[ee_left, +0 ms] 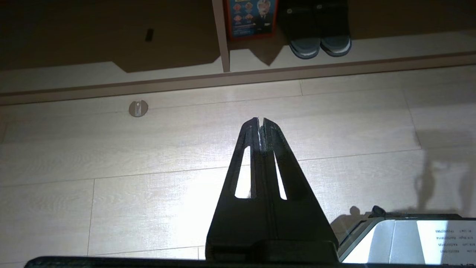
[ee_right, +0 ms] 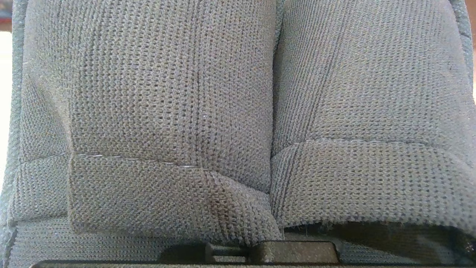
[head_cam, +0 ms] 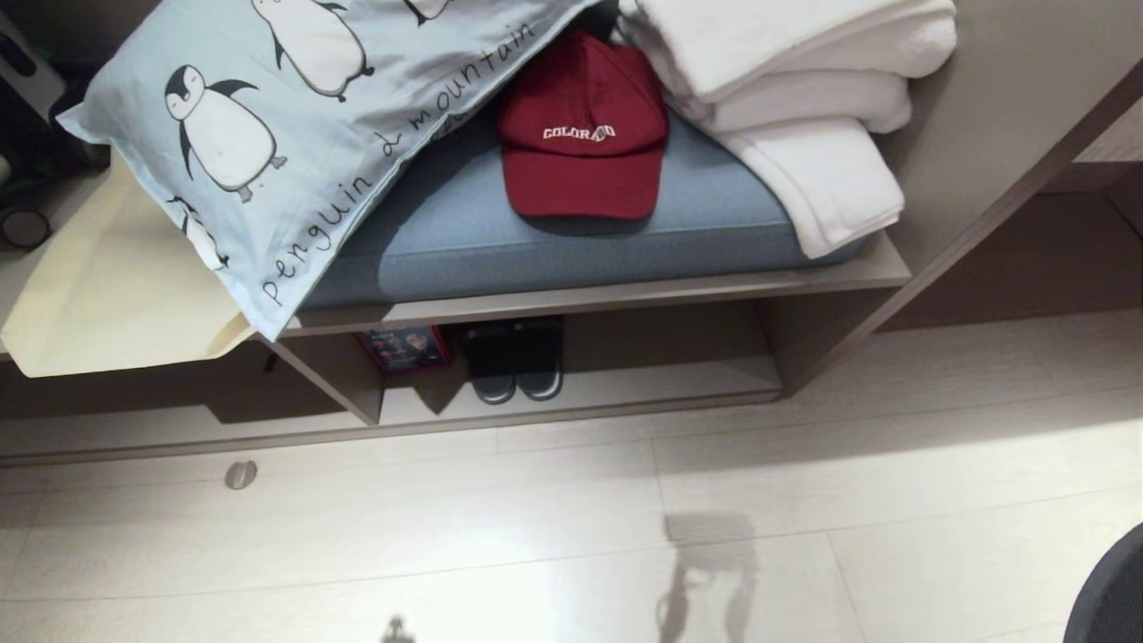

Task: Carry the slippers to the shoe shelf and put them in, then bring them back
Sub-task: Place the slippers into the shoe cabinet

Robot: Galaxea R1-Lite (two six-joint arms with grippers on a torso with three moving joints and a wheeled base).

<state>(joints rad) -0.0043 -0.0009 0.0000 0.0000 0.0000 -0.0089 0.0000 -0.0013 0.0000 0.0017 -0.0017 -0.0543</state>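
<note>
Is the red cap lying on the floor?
No, the red cap lies on the blue cushion above the shoe shelf, not on the floor.

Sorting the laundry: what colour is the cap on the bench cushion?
Dark red with white lettering; the cap shows best in the head view.

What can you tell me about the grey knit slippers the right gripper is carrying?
The slippers fill the right wrist view: two grey-blue woven fabric slides side by side, touching along a central seam line. Each has one wide strap band with a stitched hem across it. The knit looks soft and slightly fuzzy. The right gripper, shut, grips them at the strap end, its fingers hidden beneath the fabric. They do not show in the head view.
</note>
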